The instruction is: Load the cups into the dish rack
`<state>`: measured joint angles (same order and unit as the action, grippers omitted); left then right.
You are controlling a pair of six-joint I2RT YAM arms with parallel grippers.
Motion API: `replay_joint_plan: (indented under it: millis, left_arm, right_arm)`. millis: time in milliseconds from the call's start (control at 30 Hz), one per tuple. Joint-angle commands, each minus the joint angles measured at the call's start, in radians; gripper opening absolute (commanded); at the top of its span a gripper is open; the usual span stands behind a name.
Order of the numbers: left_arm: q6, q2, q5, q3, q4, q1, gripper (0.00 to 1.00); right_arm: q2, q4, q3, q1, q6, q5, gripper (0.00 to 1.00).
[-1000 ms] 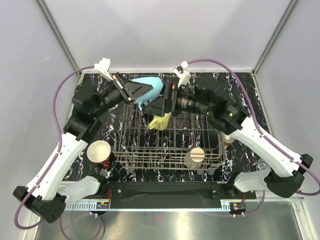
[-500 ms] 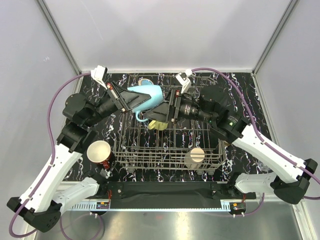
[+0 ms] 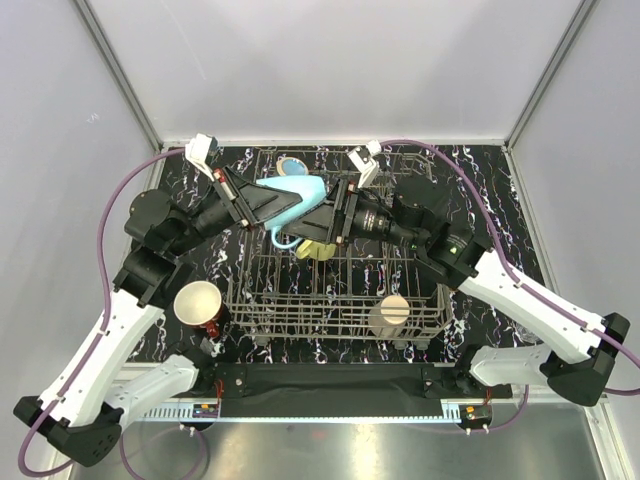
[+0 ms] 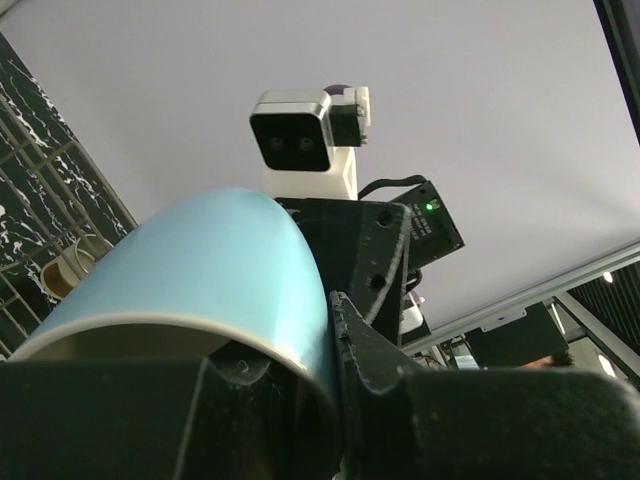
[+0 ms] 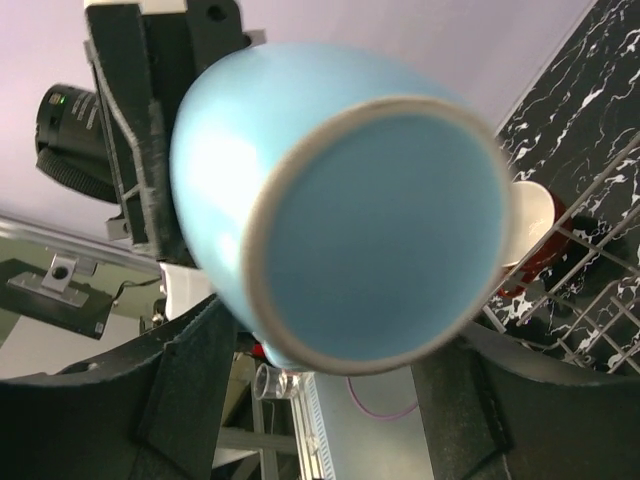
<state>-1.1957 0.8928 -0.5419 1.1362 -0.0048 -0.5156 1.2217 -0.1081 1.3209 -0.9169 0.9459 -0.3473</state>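
One light blue mug (image 3: pixel 295 195) held sideways over the dish rack (image 3: pixel 340 322)

Much of the rack's far half was covered from above by both arms. The rack sat mid-table (image 3: pixel 480 170).

The blue mug hung in the air above that far half, lying on its side. Its long axis ran left to right, with the mouth toward the left gripper (image 3: pixel 268 203) and the flat base toward the right gripper (image 3: pixel 322 215). The handle was on the lower side, toward the rack.

The left fingers were clamped on the mug's rim, though the wrist view cut them off at the frame's bottom edge. The right fingers (image 5: pixel 190 400) stood apart on either side of the base. Whether they pressed on it could not be told, because the mug filled that view.

A red mug (image 3: pixel 200 303) stood mouth up on the table, just beside the rack's left side. A cream mug (image 3: pixel 390 312) sat inside the rack near its front right, and which end faced up was unclear. A yellow-green mug (image 3: pixel 318 248) lay in the rack, half hidden under the right gripper.
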Motion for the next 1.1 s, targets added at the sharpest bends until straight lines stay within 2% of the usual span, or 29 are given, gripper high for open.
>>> replay_joint_plan:
  millis: [0,200,400,467,533,567,667,733,767,833,867,900,1067]
  left_arm:
    - [-0.024,-0.061,0.014,0.011,0.117,-0.003,0.00]
    - [-0.028,-0.075,0.066,-0.062,0.173,-0.014,0.00]
    - [-0.013,-0.020,0.065,-0.067,0.190,-0.050,0.00]
    - [0.001,-0.008,0.063,-0.078,0.207,-0.081,0.00]
    - [0.010,0.001,0.066,-0.096,0.206,-0.103,0.00]
    - [0.013,0.003,0.079,-0.105,0.207,-0.109,0.00]
    - [0.028,0.009,0.102,-0.150,0.239,-0.118,0.02]
    - [0.053,0.008,0.114,-0.167,0.255,-0.118,0.24]
    - [0.073,0.005,0.134,-0.161,0.246,-0.118,0.44]
    - [0.151,-0.005,0.166,-0.121,0.171,-0.118,0.65]
    - [0.178,-0.008,0.184,-0.103,0.087,-0.116,0.93]
    - [0.212,-0.011,0.207,-0.080,0.034,-0.116,0.99]
    - [0.413,-0.080,0.429,0.046,-0.254,-0.115,0.99]
  right_arm:
    - [-0.033,0.087,-0.026,-0.013,0.027,0.074,0.72]
    - [-0.019,0.321,-0.135,-0.028,0.076,0.120,0.66]
    - [0.027,0.395,-0.152,-0.043,0.082,0.129,0.53]
    - [0.006,0.410,-0.184,-0.045,0.079,0.161,0.43]
    - [-0.025,0.420,-0.207,-0.043,0.074,0.182,0.28]
    - [-0.036,0.415,-0.219,-0.043,0.068,0.197,0.01]
    - [-0.062,0.354,-0.206,-0.043,0.021,0.206,0.00]
    - [-0.085,0.225,-0.190,-0.043,0.005,0.272,0.00]
    - [-0.091,0.179,-0.174,-0.043,-0.015,0.313,0.00]
    - [-0.091,0.032,-0.149,-0.042,-0.041,0.343,0.00]
    - [-0.087,-0.046,-0.119,-0.042,-0.050,0.394,0.00]
    - [-0.079,-0.077,-0.105,-0.042,-0.061,0.413,0.00]
    - [-0.056,-0.175,-0.074,-0.019,-0.119,0.534,0.00]
